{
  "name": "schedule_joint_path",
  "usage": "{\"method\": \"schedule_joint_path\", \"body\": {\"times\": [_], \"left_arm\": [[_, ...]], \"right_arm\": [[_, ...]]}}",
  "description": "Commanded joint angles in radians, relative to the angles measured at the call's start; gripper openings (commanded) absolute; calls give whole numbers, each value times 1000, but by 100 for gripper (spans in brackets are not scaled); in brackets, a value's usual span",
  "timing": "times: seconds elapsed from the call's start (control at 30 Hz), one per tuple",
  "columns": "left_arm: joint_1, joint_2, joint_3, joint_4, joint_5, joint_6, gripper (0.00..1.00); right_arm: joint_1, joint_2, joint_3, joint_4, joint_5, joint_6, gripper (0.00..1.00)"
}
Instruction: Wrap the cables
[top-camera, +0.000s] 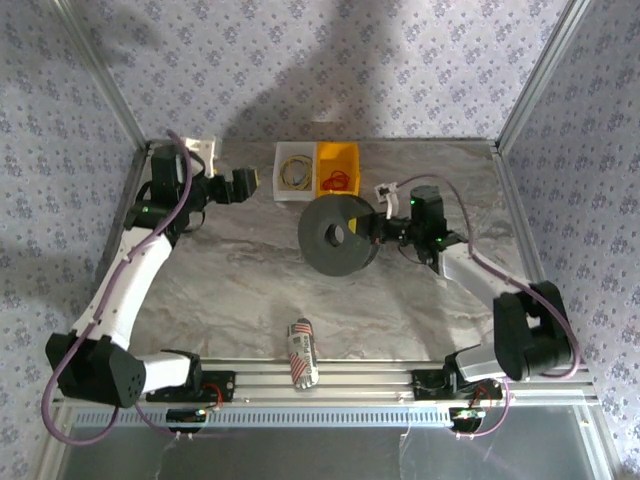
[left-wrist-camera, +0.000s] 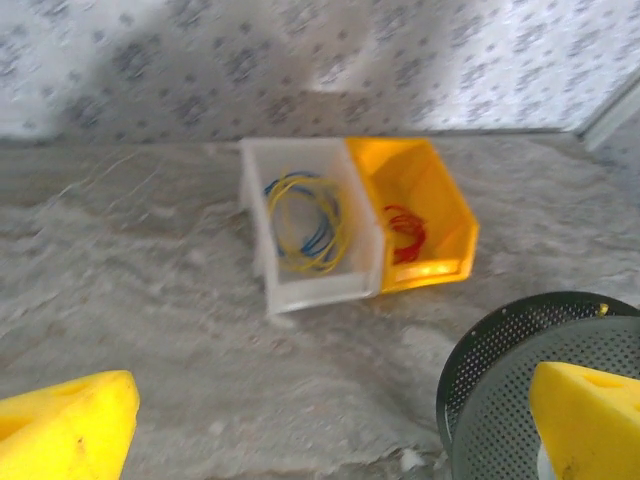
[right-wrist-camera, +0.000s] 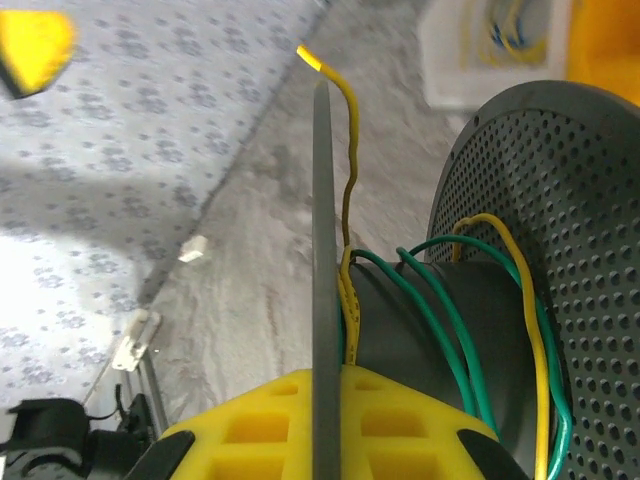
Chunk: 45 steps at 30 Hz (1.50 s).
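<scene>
Two cables, two bins: where do we place them for the reader? (Desk)

We put both at upper centre of the overhead frame. The yellow cable (left-wrist-camera: 272, 215) lies coiled in the white bin (left-wrist-camera: 320, 292), and the red-orange cable (left-wrist-camera: 405, 232) sits in the yellow bin (left-wrist-camera: 452, 215) touching it on the right. As we read it, neither coil is wound yet. (Field)

And the arms? (Desk)

We see the left gripper (top-camera: 247, 186) just left of the white bin. Its yellow fingers (left-wrist-camera: 70, 425) are spread wide with nothing between them, posed, we judge, to reach in for a coil. The right gripper (top-camera: 381, 228) is closed at the right edge of the black spool (top-camera: 322, 250), mid-frame. From its wrist camera the thin flange runs straight down between the yellow pads. We take it to be pinching that rim and moving the spool, tilted and raised off the table. (Field)

Anything on the spool? (Desk)

We count turns of green wire (right-wrist-camera: 440, 300) and wound yellow wire (right-wrist-camera: 530, 300) around the hub. A yellow tail (right-wrist-camera: 345, 130) pokes up past the flange toward the top of the right wrist frame. At lower centre of the overhead frame lies a striped cylinder (top-camera: 302, 352), well apart from the rest; we cannot tell what it is. (Field)
</scene>
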Motion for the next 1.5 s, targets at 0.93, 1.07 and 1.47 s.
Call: {"method": "schedule_joint_path", "body": {"times": [0.93,1.07,1.47], "left_arm": [[-2,-146,-247,-59,-196,-40,100],[-3,-137,-240,-59,-197,-45,100],[-2,-103,-218,-71,-194,-59,100]], "right_arm": [[87,369,-23,94,342,59,4],[91,373,-26,63,364,46,9],[127,348,22,-222,507,-47,35]]}}
